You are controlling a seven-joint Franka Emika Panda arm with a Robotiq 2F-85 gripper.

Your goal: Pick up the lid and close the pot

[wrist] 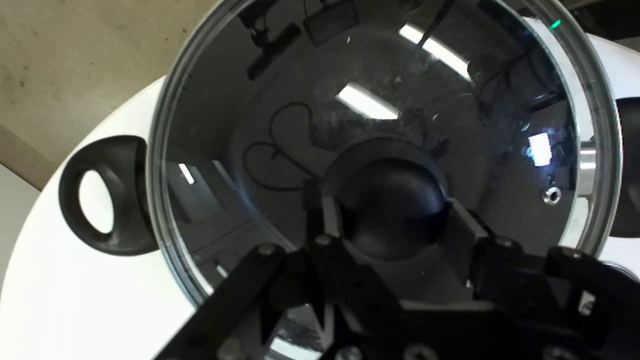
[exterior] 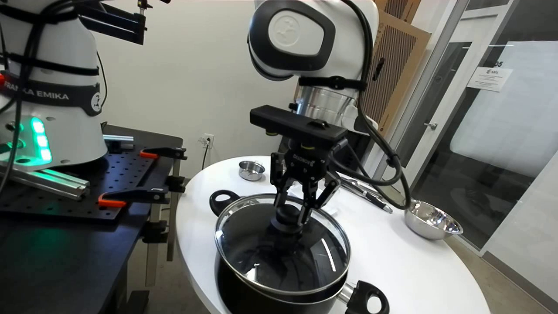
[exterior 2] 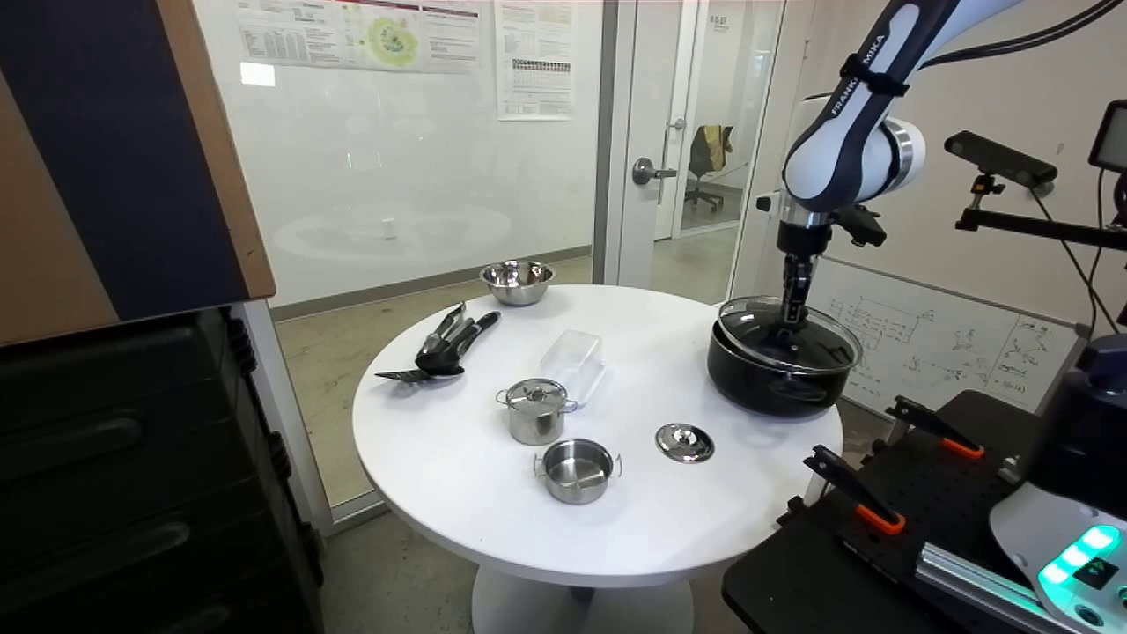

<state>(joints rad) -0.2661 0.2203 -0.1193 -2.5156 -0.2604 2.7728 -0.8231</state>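
The lid, a clear glass disc with a metal rim and dark knob, is over the pot in both exterior views (exterior: 318, 261) (exterior 2: 823, 348) and fills much of the wrist view (wrist: 280, 115). The black pot (exterior: 279, 305) stands at the table's edge, also in an exterior view (exterior 2: 753, 383); its side handle shows in the wrist view (wrist: 132, 200). The lid sits slightly tilted and off-centre, with a gap to the pot's rim on one side. My gripper (exterior: 291, 211) (exterior 2: 794, 315) (wrist: 392, 202) points down, its fingers closed against both sides of the knob.
On the white round table (exterior 2: 634, 519) are a lidded steel pot (exterior 2: 535, 423), an open steel pot (exterior 2: 577, 484), a small steel lid (exterior 2: 685, 443), a clear plastic box (exterior 2: 577, 357), black utensils (exterior 2: 445, 352) and a steel bowl (exterior: 429, 222). A black bench (exterior: 52, 253) adjoins.
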